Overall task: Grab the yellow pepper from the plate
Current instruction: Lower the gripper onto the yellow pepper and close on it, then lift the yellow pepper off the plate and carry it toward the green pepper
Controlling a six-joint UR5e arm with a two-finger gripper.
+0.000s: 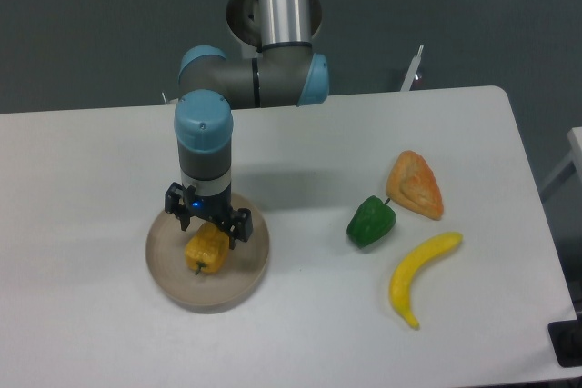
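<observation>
Golden-yellow, the yellow pepper [206,252] lies on the plate [245,272] directly beneath the tool [207,225], whose parted jaws straddle it, gripping nothing yet.

Green pepper [371,222] just beside orange wedge [416,184], perhaps touching; banana [420,275] near.

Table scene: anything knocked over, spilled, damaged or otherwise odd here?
Nothing stands out. The yellow pepper lies on the plate with the gripper down over it. The green pepper, orange wedge and banana lie apart on the table, all intact.
</observation>
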